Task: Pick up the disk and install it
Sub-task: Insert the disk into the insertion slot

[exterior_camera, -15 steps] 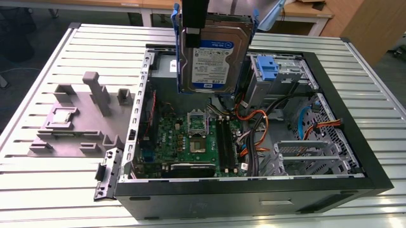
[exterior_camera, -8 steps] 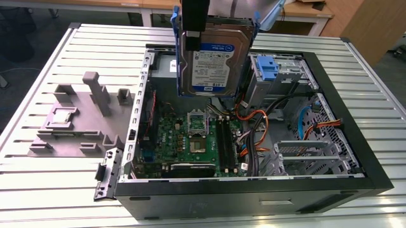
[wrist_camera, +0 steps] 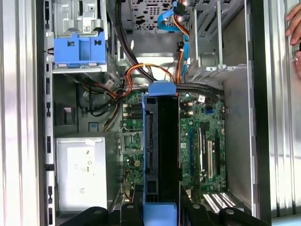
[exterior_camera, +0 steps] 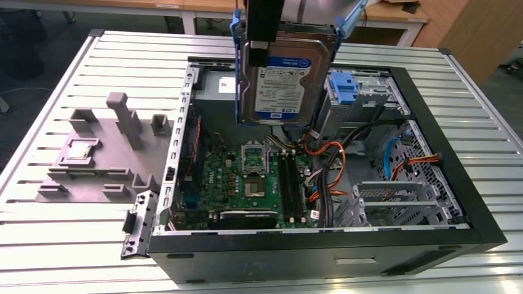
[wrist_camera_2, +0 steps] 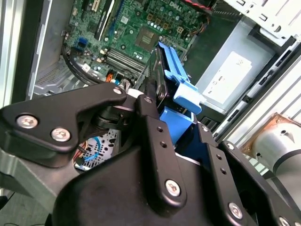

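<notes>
The disk (exterior_camera: 286, 76), a grey-metal drive with a white-and-blue label and a blue bracket, hangs upright above the open computer case (exterior_camera: 327, 245), over its back half. My gripper (exterior_camera: 268, 43) comes down from above and is shut on the disk's upper part. In the first wrist view the disk (wrist_camera: 161, 150) appears edge-on between the black gripper (wrist_camera: 158, 213) links, with the motherboard (wrist_camera: 202, 141) far beneath it. In the second wrist view the disk's blue bracket (wrist_camera_2: 176, 84) juts out past the fingers (wrist_camera_2: 146, 101).
Inside the case lie a grey power-supply box (wrist_camera: 80, 172), a silver cage with a blue latch (wrist_camera: 77, 47), orange and blue cables (wrist_camera: 176, 23) and a metal drive bay (exterior_camera: 392, 202). A grey fixture (exterior_camera: 106, 147) sits on the slatted table (exterior_camera: 65, 233). A person's hand (wrist_camera: 294, 23) rests beside the case.
</notes>
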Motion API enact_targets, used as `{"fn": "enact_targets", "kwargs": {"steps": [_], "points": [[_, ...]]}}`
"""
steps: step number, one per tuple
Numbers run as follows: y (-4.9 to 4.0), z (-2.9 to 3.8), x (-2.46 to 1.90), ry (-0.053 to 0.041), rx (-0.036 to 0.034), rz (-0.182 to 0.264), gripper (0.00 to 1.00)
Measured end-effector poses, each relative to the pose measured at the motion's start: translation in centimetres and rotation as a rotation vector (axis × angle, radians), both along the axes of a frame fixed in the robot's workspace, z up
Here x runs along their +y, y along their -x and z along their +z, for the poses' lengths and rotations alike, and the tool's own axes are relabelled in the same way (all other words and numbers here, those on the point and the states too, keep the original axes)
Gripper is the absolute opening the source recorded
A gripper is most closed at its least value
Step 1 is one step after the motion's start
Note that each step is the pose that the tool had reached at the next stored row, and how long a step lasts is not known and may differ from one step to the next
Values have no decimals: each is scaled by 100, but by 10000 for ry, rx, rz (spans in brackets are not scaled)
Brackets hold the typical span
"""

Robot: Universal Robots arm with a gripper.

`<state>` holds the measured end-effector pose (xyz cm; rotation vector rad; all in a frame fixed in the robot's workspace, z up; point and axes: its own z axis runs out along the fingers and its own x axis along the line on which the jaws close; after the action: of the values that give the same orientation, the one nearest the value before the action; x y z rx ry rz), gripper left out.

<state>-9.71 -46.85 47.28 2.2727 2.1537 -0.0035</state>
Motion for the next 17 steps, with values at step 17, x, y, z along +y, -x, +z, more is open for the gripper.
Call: {"fn": "enact_targets", "kwargs": {"steps": [17], "points": [[-181, -16, -69, 0, 17, -1, 37]]}}
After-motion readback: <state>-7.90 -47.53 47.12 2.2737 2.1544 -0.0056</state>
